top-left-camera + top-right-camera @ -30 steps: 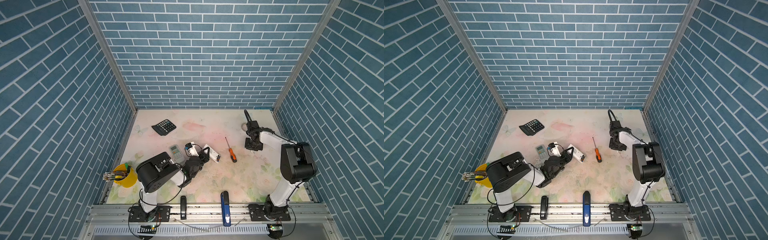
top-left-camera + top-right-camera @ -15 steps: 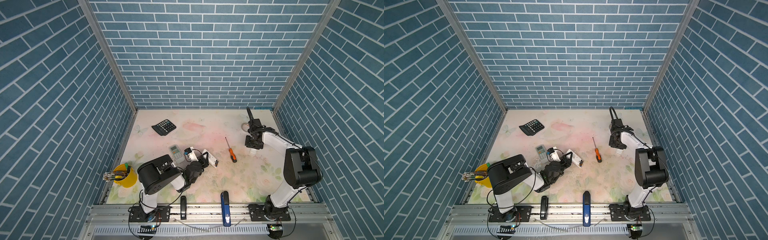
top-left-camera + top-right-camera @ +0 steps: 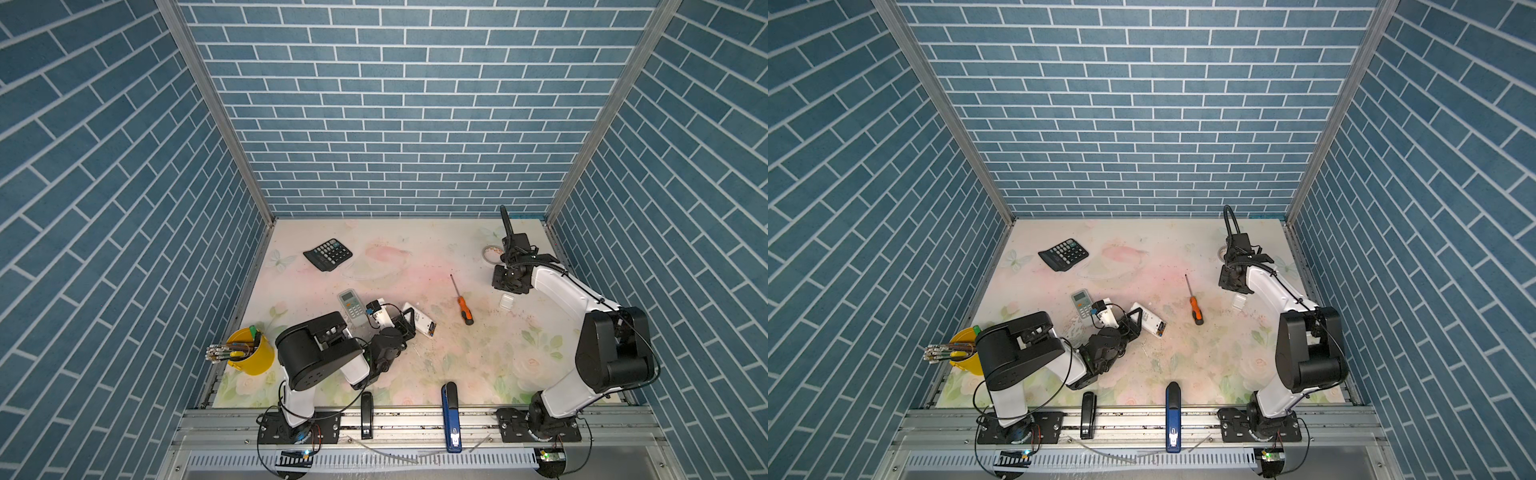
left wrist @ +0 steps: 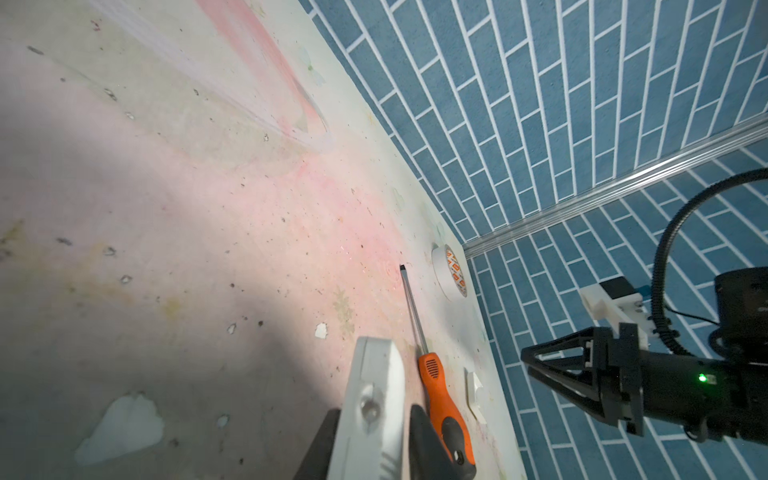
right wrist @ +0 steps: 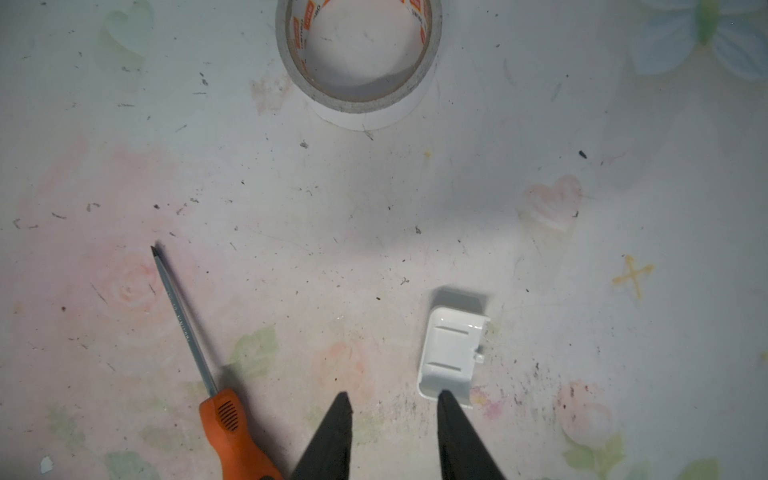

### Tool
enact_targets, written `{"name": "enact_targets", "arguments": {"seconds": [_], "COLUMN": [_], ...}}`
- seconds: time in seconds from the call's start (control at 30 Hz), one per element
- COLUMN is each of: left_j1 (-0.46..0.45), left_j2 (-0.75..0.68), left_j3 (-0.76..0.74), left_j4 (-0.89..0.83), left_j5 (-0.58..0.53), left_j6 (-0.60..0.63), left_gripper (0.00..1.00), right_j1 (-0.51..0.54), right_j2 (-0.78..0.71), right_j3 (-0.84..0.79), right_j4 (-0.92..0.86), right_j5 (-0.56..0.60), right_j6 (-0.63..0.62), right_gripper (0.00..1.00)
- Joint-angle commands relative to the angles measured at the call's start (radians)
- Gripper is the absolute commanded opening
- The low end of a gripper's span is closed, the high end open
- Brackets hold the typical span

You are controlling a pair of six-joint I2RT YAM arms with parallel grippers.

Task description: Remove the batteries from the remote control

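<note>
left gripper (image 4: pixel 372 411): low over the table (image 3: pixel 478 365), jaws straddling one end of the remote (image 4: pixel 374 374). We see a finger (image 4: pixel 320 444) close against each side of the white shell. We can't tell whether they press it or only bracket it.
remote: left of centre in both top views (image 3: pixel 420 322), lying at an angle with its free end toward the screwdriver (image 3: pixel 464 308). We can't tell if it rests flat or tipped.
batteries (image 3: pixel 432 331): in the remote's uncovered bay, at the end away from the left gripper. We only get small orange and dark specks there, so the count is unclear.
right gripper (image 5: pixel 392 399): jaws parted, nothing between them, above the table at the right rear. One fingertip (image 5: pixel 448 405) overlaps the edge of the battery cover (image 5: pixel 451 353) in the wrist view. We can't confirm contact.
battery cover: white, ribbed face up, on the table well apart from the remote, right of the screwdriver in both top views.
screwdriver: orange handle, flat on the table between remote and cover, tip toward the back wall.
tape roll (image 5: pixel 357 112): flat on the table beyond the right gripper, near the back right corner.
second remote (image 3: pixel 351 303): grey, buttons up, just beside the left wrist.
calculator (image 3: pixel 328 254): black, rear left, well apart from everything else.
yellow cup (image 3: pixel 253 357): front left edge, with pens sticking out.
</note>
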Motion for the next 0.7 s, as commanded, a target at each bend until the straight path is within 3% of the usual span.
{"name": "enact_targets", "arguments": {"seconds": [0.0,0.37,0.67], "left_j1": [-0.009,-0.009,-0.006], "left_j2": [-0.028,-0.136,-0.270], "left_j3": [-0.013,-0.032,-0.013], "left_j4": [-0.030,-0.193,-0.435], "left_j5": [-0.023,-0.044,-0.040], "left_j6": [0.004,-0.002,0.014], "left_gripper": [0.33,0.48,0.52], "right_j1": [-0.003,-0.001,0.006], "right_j2": [-0.042,-0.066,-0.092], "right_j3": [-0.017,-0.032,-0.042], "right_j4": [-0.002,0.011,0.017], "right_j5": [-0.007,-0.020,-0.029], "right_j6": [0.011,0.028,0.039], "right_gripper": [0.36,0.36,0.37]}}
